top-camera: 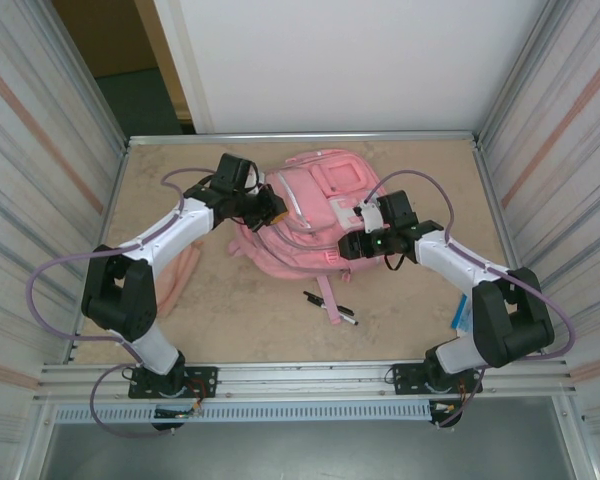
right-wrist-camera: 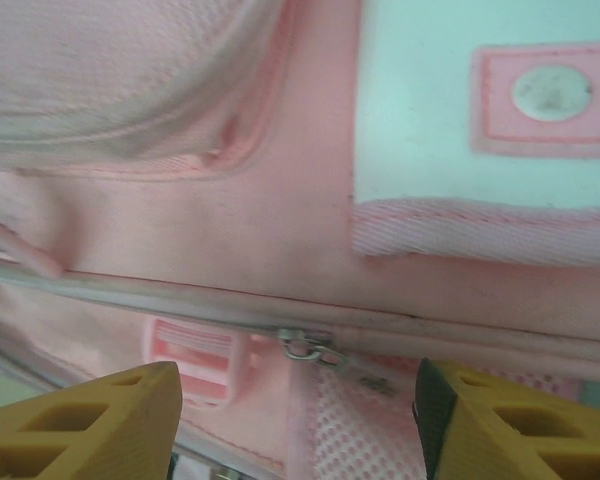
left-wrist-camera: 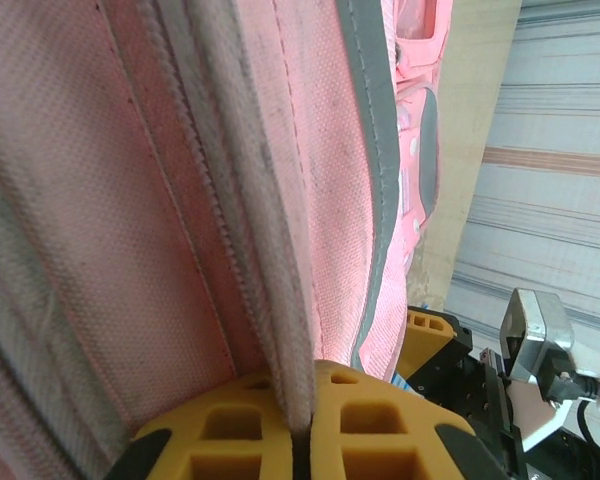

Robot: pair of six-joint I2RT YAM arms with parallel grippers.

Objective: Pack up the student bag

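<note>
The pink student bag (top-camera: 315,200) lies on the table at the back centre, front side up, with its white patch (right-wrist-camera: 450,90) facing my right wrist camera. My left gripper (top-camera: 270,208) sits at the bag's left side, shut on the zipper edge of the bag's fabric (left-wrist-camera: 280,300), which runs up from between the yellow pads (left-wrist-camera: 380,420). My right gripper (top-camera: 355,245) hovers open over the bag's right side. A metal zipper slider (right-wrist-camera: 315,348) lies on the closed zip line between its two yellow fingers (right-wrist-camera: 90,420), untouched.
A black pen (top-camera: 332,308) lies on the table just in front of the bag, beside a loose pink strap (top-camera: 327,292). A narrow pink pouch (top-camera: 185,272) lies by the left arm. Something blue (top-camera: 463,312) sits behind the right arm. Striped curtains close in both sides.
</note>
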